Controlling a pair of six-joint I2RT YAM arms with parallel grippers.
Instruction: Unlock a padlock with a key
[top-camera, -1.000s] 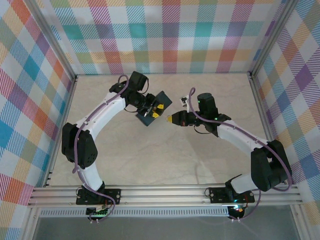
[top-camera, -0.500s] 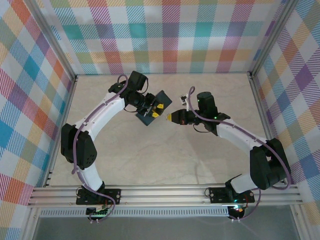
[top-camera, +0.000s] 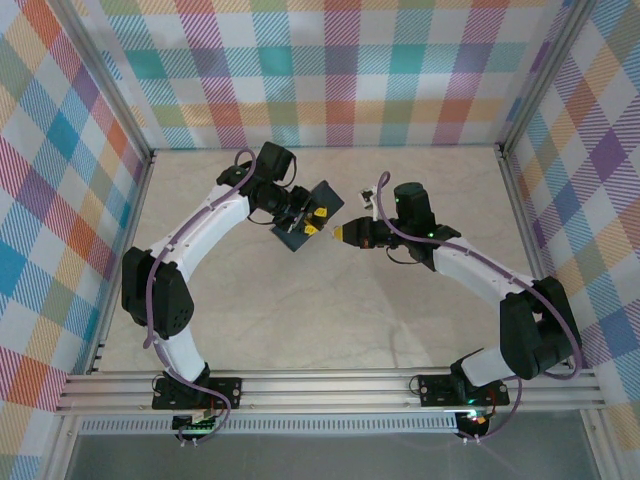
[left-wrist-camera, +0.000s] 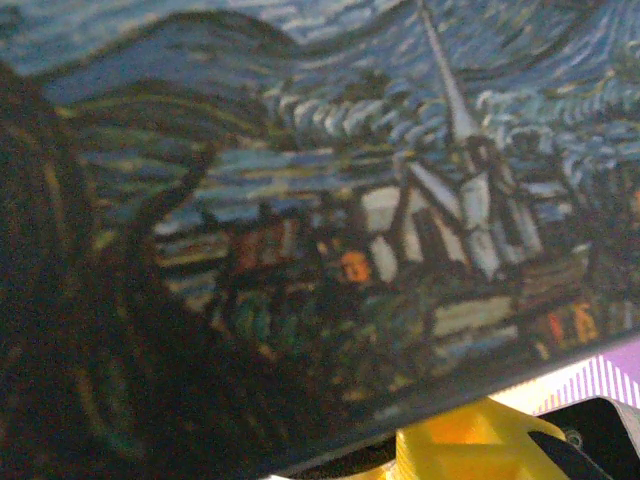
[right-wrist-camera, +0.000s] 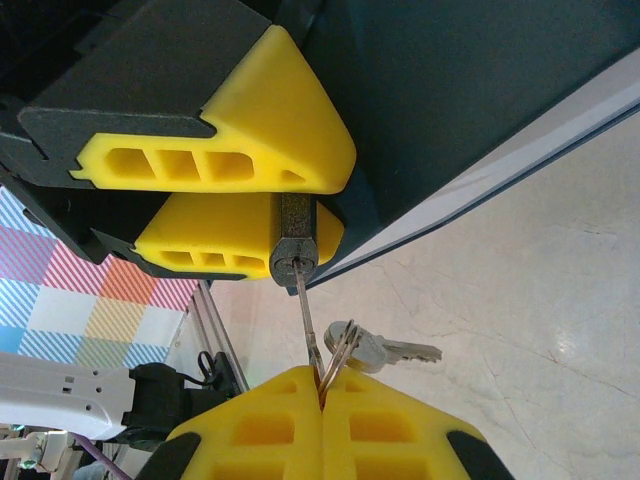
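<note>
R tool (right-wrist-camera: 321, 385) clenched on head end of key (right-wrist-camera: 306, 315); shaft runs straight from its tips into keyway at end of padlock (right-wrist-camera: 297, 235); tip looks seated, depth unclear; spare key (right-wrist-camera: 385, 349) dangles beside. L tool (top-camera: 316, 220) appears clamped on padlock body; book (left-wrist-camera: 330, 200) right behind it, far-centre of bench (top-camera: 300, 320). Top view: padlock lies just left of R tool; key axis approx left-right, in line w/ lock; R arm nearer, does the work. Judged next: twist abt that axis, no side load.
</note>
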